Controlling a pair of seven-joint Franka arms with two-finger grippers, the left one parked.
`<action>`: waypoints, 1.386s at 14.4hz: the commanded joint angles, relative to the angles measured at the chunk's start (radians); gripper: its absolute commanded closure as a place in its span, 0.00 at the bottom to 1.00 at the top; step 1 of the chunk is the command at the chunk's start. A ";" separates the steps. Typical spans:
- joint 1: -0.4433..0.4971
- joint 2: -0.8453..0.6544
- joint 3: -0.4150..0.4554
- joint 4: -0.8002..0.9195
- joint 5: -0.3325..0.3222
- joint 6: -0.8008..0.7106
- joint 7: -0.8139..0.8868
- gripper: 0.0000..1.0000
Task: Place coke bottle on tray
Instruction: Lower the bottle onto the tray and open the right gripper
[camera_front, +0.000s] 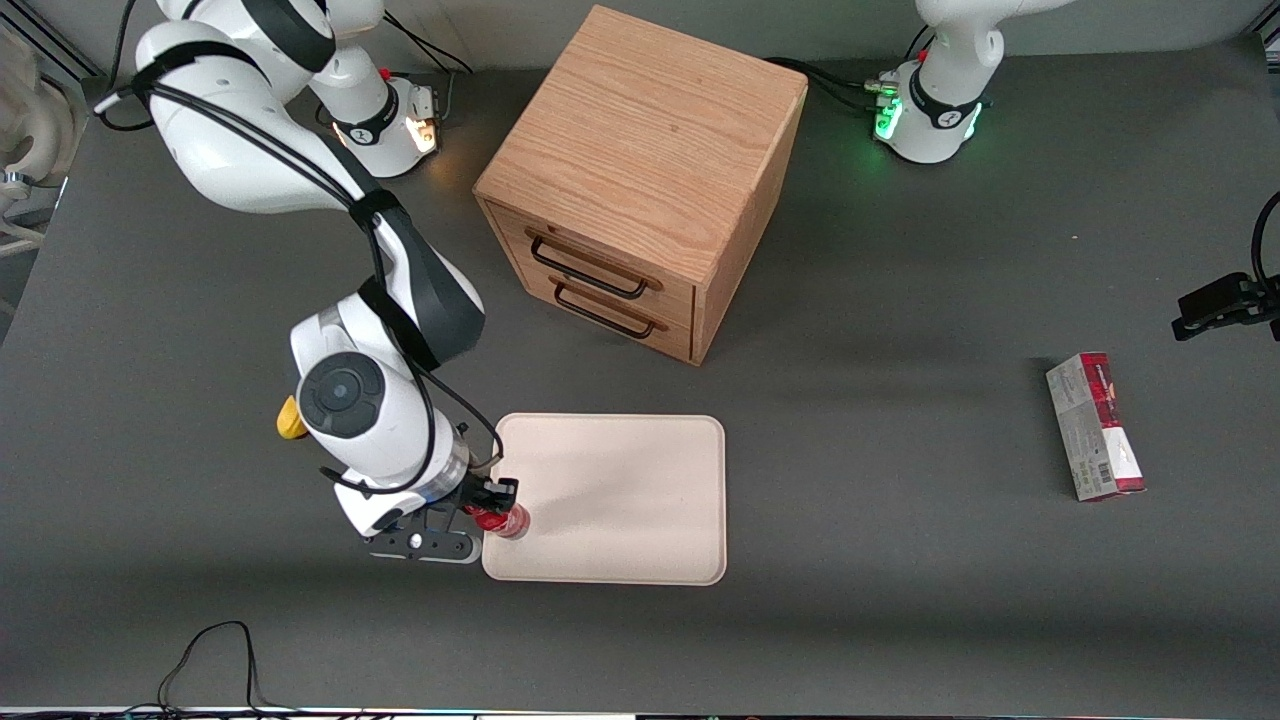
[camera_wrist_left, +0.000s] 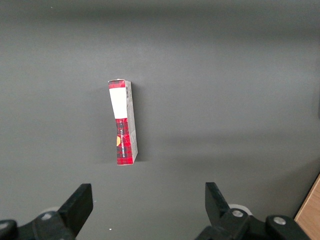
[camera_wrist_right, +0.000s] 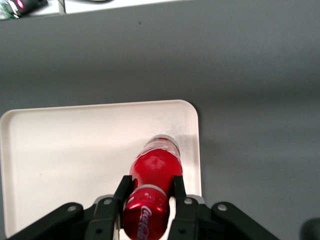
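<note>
The coke bottle (camera_front: 503, 520) is small and red with a clear base. It sits between the fingers of my right gripper (camera_front: 490, 507), which is shut on it. In the right wrist view the bottle (camera_wrist_right: 156, 172) is gripped around its red part, base pointing down over the tray (camera_wrist_right: 75, 155). My gripper (camera_wrist_right: 150, 187) holds it above the tray's corner nearest the working arm's end. The cream tray (camera_front: 620, 490) lies flat on the table, nearer the front camera than the cabinet. Whether the base touches the tray I cannot tell.
A wooden two-drawer cabinet (camera_front: 640, 170) stands farther from the front camera than the tray. A yellow object (camera_front: 289, 419) peeks out beside my wrist. A red-and-grey carton (camera_front: 1095, 426) lies toward the parked arm's end and also shows in the left wrist view (camera_wrist_left: 123, 122).
</note>
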 joint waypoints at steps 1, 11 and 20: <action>0.004 0.060 0.014 0.047 -0.044 0.040 0.008 1.00; -0.002 0.062 0.009 0.007 -0.096 0.080 0.013 0.00; 0.007 -0.292 -0.271 -0.102 0.257 -0.206 -0.252 0.00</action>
